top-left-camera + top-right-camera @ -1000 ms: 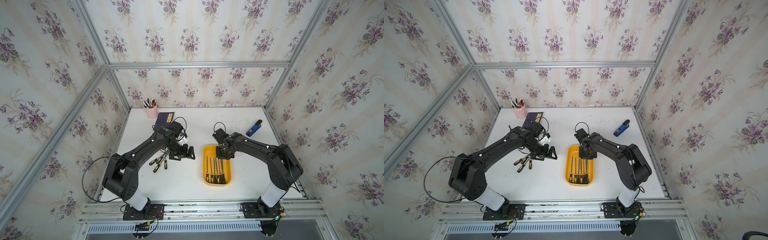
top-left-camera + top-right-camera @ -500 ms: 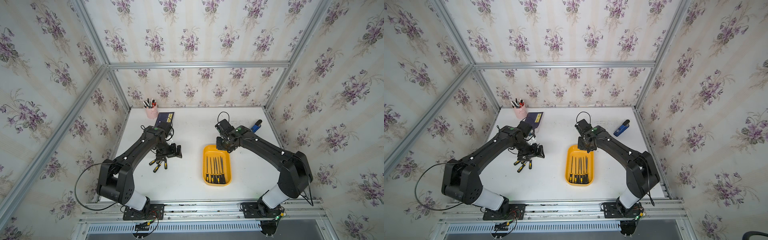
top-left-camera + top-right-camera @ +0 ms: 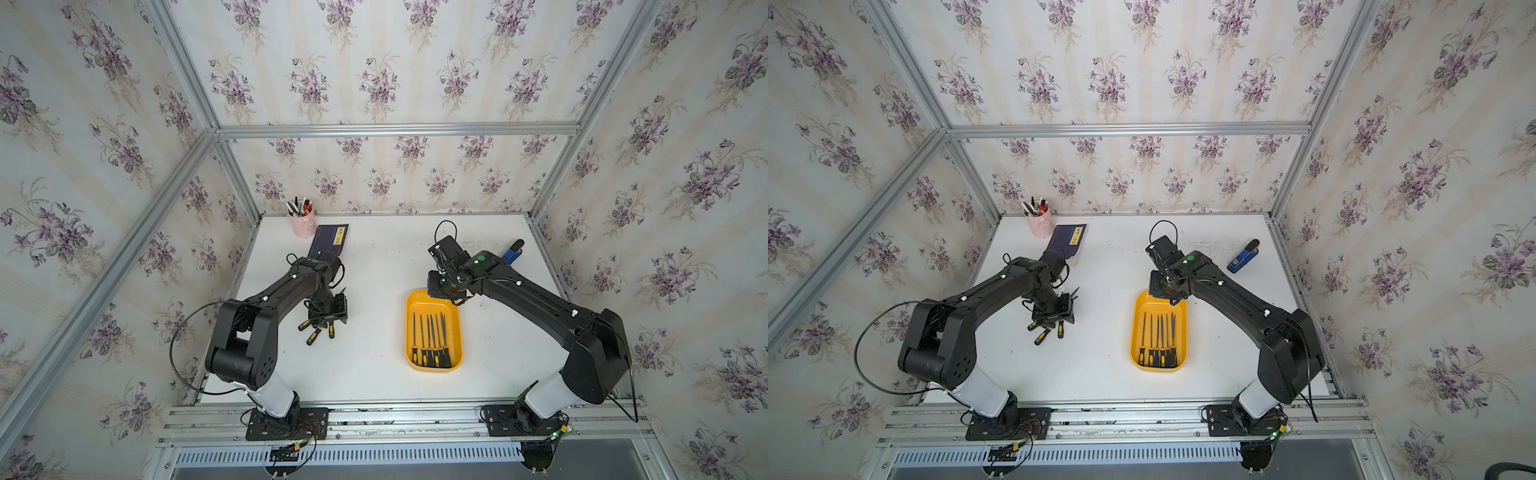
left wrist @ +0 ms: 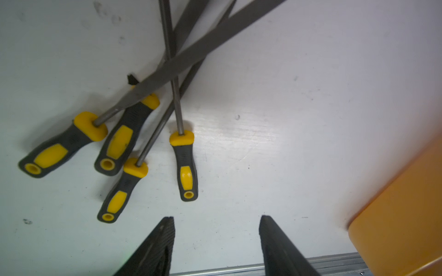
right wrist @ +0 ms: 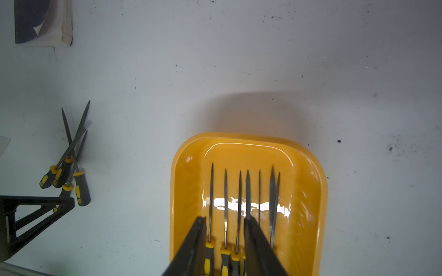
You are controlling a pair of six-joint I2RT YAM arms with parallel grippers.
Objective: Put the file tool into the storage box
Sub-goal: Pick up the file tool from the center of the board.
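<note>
Several file tools [image 4: 134,133] with yellow-and-black handles lie crossed in a loose pile on the white table [image 3: 374,266], also seen in both top views [image 3: 314,332] [image 3: 1044,332]. My left gripper [image 4: 216,218] hovers just beyond their handles, open, with only bare table between its fingers [image 3: 328,318] [image 3: 1054,313]. The storage box [image 3: 432,303] [image 3: 1138,332] is a shallow yellow tray holding several files [image 5: 224,191] side by side. My right gripper [image 5: 224,218] hangs open and holds nothing above the tray's far end [image 3: 442,286] [image 3: 1165,286].
A pink pen cup [image 3: 302,222] and a dark blue book [image 3: 328,241] stand at the back left. A blue stapler [image 3: 512,251] lies at the back right. Aluminium frame posts and papered walls close in the table on three sides.
My left gripper has swung left from beside the tray to over the loose files. The right gripper has drawn back from inside the tray toward its far end.
</note>
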